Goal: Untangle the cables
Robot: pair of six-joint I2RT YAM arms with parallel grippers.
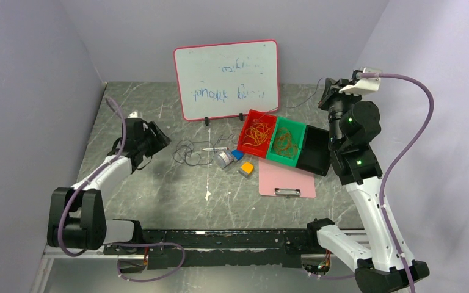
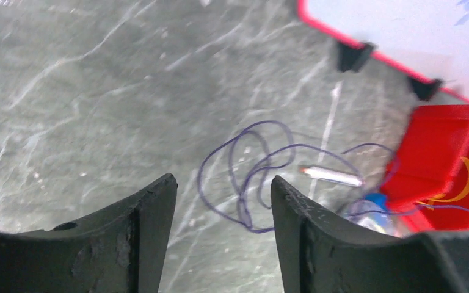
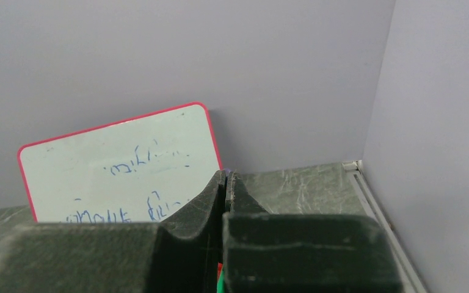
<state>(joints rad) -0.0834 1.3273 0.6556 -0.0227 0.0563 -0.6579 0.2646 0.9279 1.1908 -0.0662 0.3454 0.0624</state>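
Observation:
Dark purple cable (image 1: 189, 152) lies in loose loops on the table; it also shows in the left wrist view (image 2: 250, 174). My left gripper (image 1: 159, 139) is open and empty, low over the table just left of the loops, which show beyond its fingertips in the left wrist view (image 2: 223, 183). My right gripper (image 1: 328, 85) is raised at the back right, shut, with a thin dark strand (image 1: 305, 97) running from it down toward the bins. In the right wrist view (image 3: 227, 174) its jaws are pressed together. Orange cables (image 1: 258, 133) fill a red bin (image 1: 249, 119); yellowish ones (image 1: 286, 145) fill a green bin (image 1: 293, 125).
A black bin (image 1: 316, 155) stands right of the green one. A pink clipboard (image 1: 287, 180), an orange block (image 1: 246, 168), a small blue-capped jar (image 1: 226, 159) and a pen (image 1: 214, 148) lie near the loops. A whiteboard (image 1: 226, 79) stands at the back.

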